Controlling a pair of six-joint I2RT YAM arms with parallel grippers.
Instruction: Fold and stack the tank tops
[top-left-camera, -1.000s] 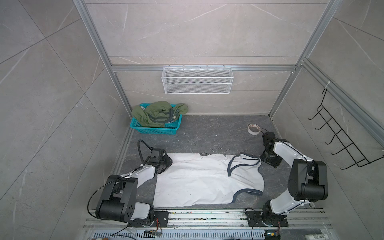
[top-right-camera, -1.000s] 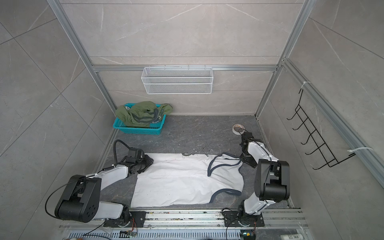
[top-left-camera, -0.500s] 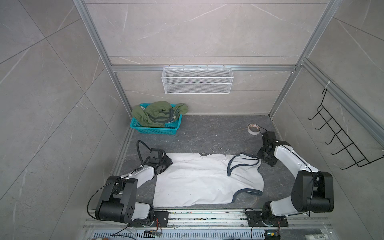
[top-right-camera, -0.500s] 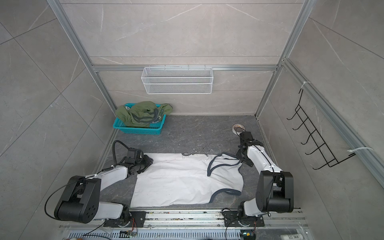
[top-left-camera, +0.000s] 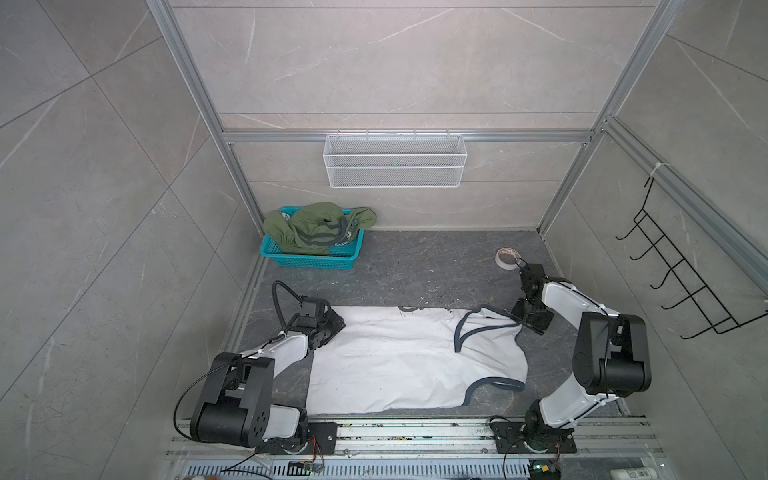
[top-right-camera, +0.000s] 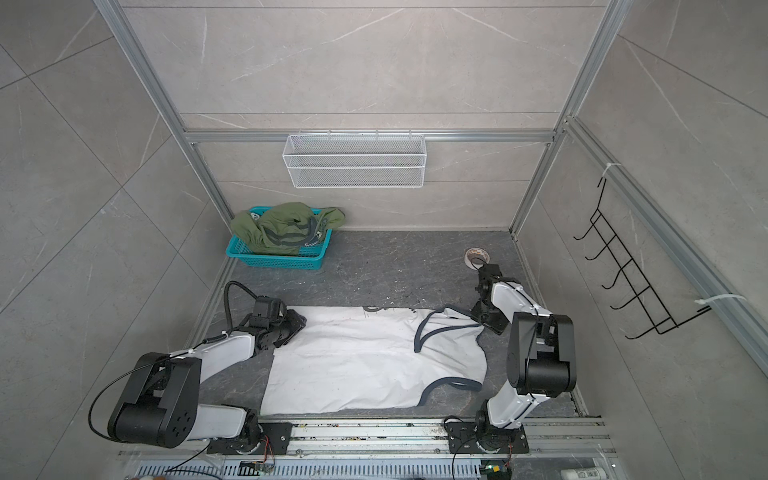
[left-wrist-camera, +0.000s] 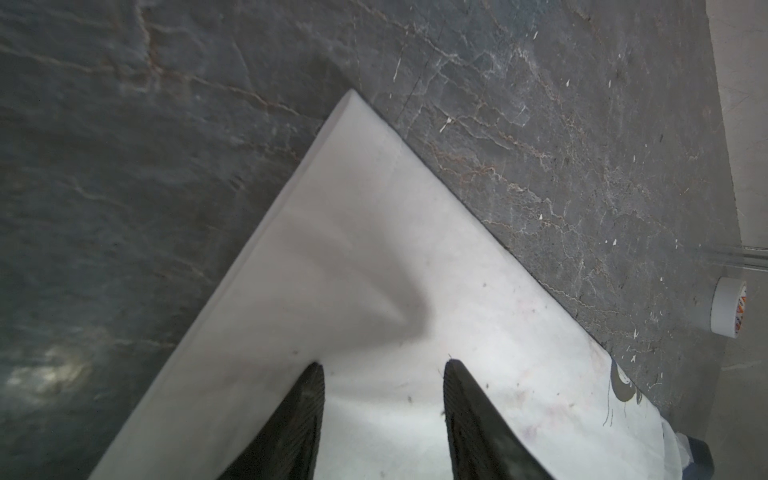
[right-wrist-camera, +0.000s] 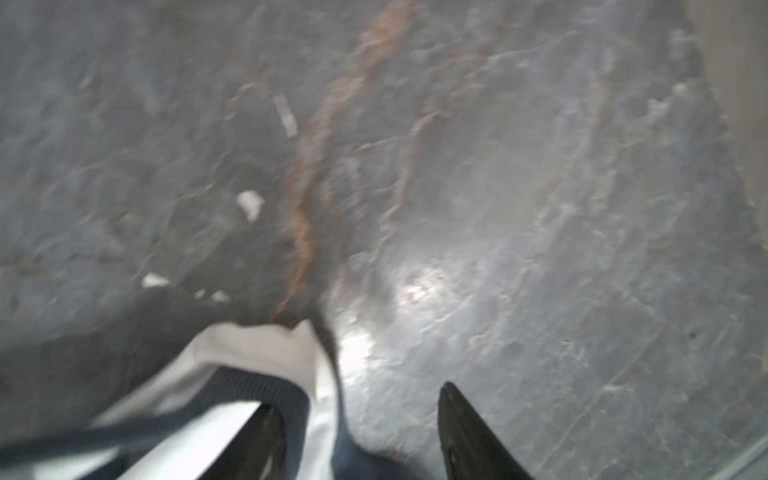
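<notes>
The white tank top (top-left-camera: 395, 365) (top-right-camera: 353, 365) lies spread flat on the dark floor in both top views, its navy-trimmed straps toward the right. My left gripper (top-left-camera: 334, 326) (top-right-camera: 297, 326) hovers at its far left hem corner. In the left wrist view it (left-wrist-camera: 383, 365) is open, with creased white cloth (left-wrist-camera: 353, 249) under the gap. My right gripper (top-left-camera: 519, 322) (top-right-camera: 478, 318) is at the far strap; it (right-wrist-camera: 359, 399) is open, and the strap end (right-wrist-camera: 257, 345) lies against one finger. The olive green tank top (top-left-camera: 318, 228) (top-right-camera: 286, 226) is bunched in the basket.
The teal basket (top-left-camera: 307, 259) (top-right-camera: 274, 259) stands at the back left corner. A tape roll (top-left-camera: 508, 258) (top-right-camera: 476, 257) (left-wrist-camera: 728, 306) lies on the floor behind the right arm. A white wire basket (top-left-camera: 395, 160) hangs on the back wall and a black hook rack (top-left-camera: 685, 282) on the right wall.
The right arm's elbow swung outward and came back, while its gripper stayed by the strap. The left arm and the white tank top have hardly moved.
</notes>
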